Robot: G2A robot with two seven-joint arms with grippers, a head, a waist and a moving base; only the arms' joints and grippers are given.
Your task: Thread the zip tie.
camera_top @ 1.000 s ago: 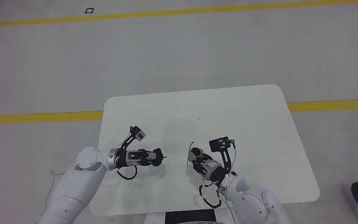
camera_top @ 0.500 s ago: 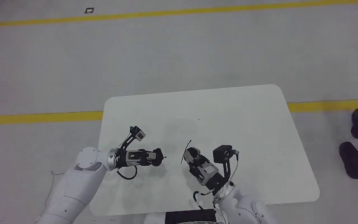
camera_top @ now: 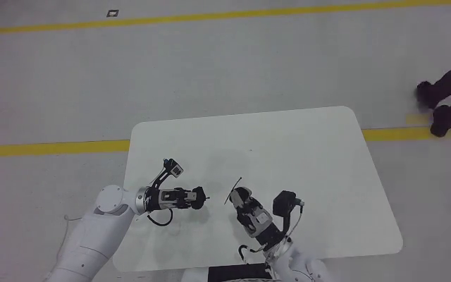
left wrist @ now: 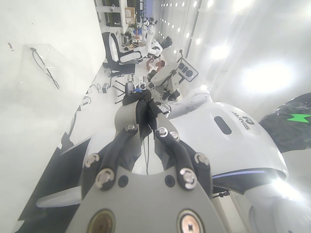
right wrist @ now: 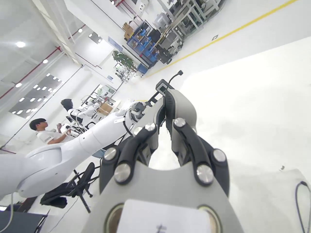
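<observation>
Right gripper (right wrist: 165,100) clamped tight on zip tie (right wrist: 176,75), head poked out beyond it. Left gripper (left wrist: 143,103) pinched closed nearby, apart, over table (camera_top: 317,141).

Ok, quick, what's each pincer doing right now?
Left pincer: closed on a thin black strand; what it is cannot be told.
Right pincer: closed on the thin black plastic zip tie.
</observation>
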